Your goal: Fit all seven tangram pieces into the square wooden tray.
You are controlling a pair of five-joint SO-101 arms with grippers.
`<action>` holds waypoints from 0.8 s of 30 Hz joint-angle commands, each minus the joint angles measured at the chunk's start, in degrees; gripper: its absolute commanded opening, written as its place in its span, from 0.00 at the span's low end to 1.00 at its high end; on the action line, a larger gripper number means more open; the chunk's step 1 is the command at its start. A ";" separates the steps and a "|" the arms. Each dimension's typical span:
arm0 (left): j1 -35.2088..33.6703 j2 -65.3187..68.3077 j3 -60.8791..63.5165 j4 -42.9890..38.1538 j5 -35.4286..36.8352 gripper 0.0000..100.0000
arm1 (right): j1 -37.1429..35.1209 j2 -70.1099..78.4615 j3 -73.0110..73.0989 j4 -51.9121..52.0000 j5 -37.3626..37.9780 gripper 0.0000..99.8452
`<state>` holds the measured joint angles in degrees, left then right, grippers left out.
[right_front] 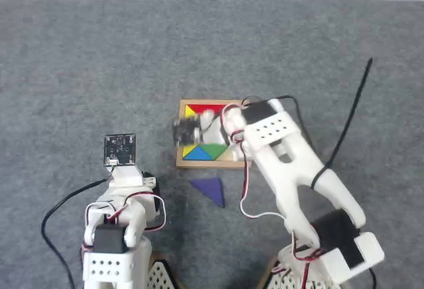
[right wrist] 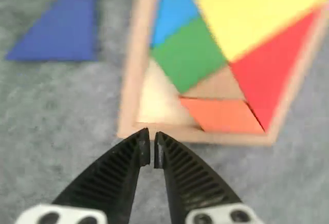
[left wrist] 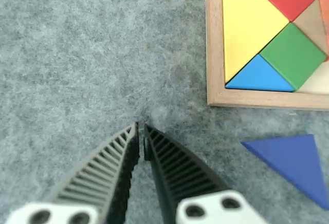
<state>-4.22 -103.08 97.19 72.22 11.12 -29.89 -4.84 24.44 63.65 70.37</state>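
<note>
**Operator:** Where is the outstanding piece?

**Technician:** The dark blue triangle [right_front: 209, 189] lies flat on the grey bench [right_front: 79, 70]. It sits just below the wooden tray [left wrist: 214, 49], near the centre of the high view and apart from the rim. Inside the tray there is a tan patch [right wrist: 218, 86] between the green square [right wrist: 187, 54], the red triangle [right wrist: 267, 64] and the orange piece [right wrist: 221, 115]. The pale cream patch beside the green square and the orange piece, near the rim, is probably the open slot.

**Operator:** How will the piece handle?

**Technician:** It looks like thin painted wood, so likely light, rigid and not fragile. The smooth faces could slip. Because it lies flat, grip it edge to edge across a narrow part near a corner, where the span suits the claw.

**Operator:** What are the arm poses and claw states?

**Technician:** The right arm extends from the lower right of the high view up over the tray. The right claw [right wrist: 151, 149] hangs just outside the tray rim, jaws closed to a hairline gap and holding nothing. The left arm is folded at lower left. The left claw [left wrist: 142, 136] points down at bare bench, also closed and empty. Either claw must open before a pickup.
</note>
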 commanded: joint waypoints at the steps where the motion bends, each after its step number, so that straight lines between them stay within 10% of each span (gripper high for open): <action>1: -0.35 -1.14 -0.75 0.09 -0.62 0.01 | 0.48 -7.08 -2.11 1.19 -17.32 0.01; 10: -0.35 -1.14 -0.75 0.09 -0.62 0.01 | -12.53 -13.58 16.09 -10.86 -46.68 0.16; 24: -0.35 -1.14 -0.75 0.09 -0.62 0.01 | -19.47 1.98 15.91 -11.12 -55.03 0.14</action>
<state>-4.22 -103.08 97.19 72.22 11.12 -49.23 -4.75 40.70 53.45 18.42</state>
